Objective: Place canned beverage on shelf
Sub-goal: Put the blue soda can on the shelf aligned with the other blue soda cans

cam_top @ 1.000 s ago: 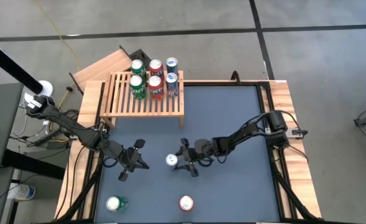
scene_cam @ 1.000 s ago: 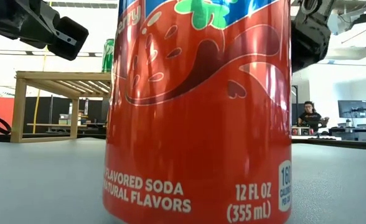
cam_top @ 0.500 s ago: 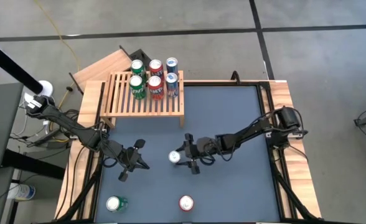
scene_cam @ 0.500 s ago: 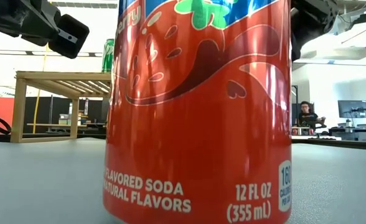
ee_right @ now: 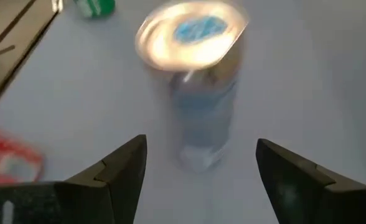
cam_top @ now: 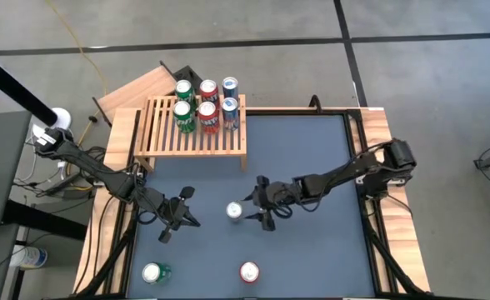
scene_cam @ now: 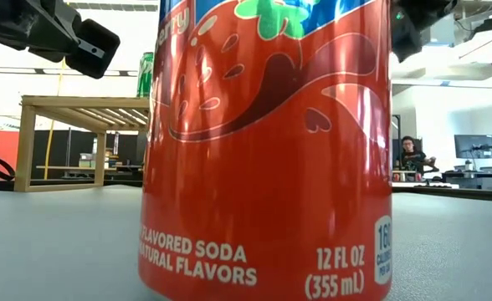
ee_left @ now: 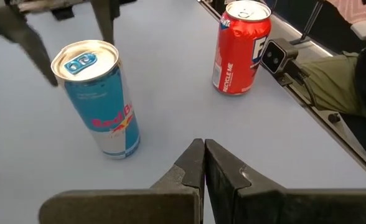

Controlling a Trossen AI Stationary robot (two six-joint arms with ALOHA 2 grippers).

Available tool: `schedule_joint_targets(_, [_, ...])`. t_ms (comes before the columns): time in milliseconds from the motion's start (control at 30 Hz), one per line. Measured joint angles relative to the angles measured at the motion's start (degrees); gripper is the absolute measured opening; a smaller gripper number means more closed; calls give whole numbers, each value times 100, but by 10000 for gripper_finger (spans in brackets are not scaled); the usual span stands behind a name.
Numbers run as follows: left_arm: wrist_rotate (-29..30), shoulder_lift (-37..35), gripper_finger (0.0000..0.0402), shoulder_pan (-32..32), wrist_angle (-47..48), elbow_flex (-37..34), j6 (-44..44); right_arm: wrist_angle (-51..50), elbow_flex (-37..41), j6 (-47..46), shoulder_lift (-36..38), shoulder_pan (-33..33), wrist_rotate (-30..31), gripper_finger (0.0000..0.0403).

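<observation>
My right pincer (cam_top: 253, 210) stands spread and empty, the blue can (cam_top: 234, 211) upright just at its nine o'clock; I must slide around it and clench. My left pincer (cam_top: 172, 218) waits clenched. The shelf (cam_top: 197, 137) stands farther off at eleven o'clock.

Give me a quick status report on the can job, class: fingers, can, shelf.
Right gripper open beside the blue can, not gripping. Left gripper shut, idle. Shelf holds six cans. Nothing blocking the path.

Glossy metal cans (ee_left: 104, 99), light slatted wooden shelf (cam_top: 197, 133), matt grey tabletop (cam_top: 312, 167).
</observation>
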State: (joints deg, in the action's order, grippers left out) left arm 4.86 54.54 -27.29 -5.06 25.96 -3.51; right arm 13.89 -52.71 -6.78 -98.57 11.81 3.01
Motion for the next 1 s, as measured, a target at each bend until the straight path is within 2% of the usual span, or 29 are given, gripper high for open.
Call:
schedule_joint_targets(167, [-2, 1, 0, 0, 15, 0, -7, -605, 0, -862, 130, 322, 44, 292])
schedule_joint_targets(267, [-1, 1, 0, 0, 12, 0, -3, -652, 2, -1418, 34, 682, 601, 292])
schedule_joint_targets(400, [0, 0, 0, 0, 4, 0, 109, -193, 9, -1764, -419, 1282, 2401, 292])
schedule_joint_targets(500, [2, 0, 0, 0, 0, 0, 169, 746, 8, -1728, -847, 1606, 3848, 292])
schedule_joint_targets(567, [4, 1, 0, 0, -1, 0, 173, 1338, 7, -1516, -1138, 1713, 4448, 292])
schedule_joint_targets(633, [3, 1, 0, 0, -2, 0, 171, 1934, 7, -1362, -1401, 1755, 4643, 292])
schedule_joint_targets(733, [4, 0, 0, 0, 1, 0, 144, 2614, -14, -1283, -1680, 1738, 4612, 292])
schedule_joint_targets(1000, [4, 1, 0, 0, 15, 0, 140, 2881, -475, -1279, -2292, 1638, 4555, 292])
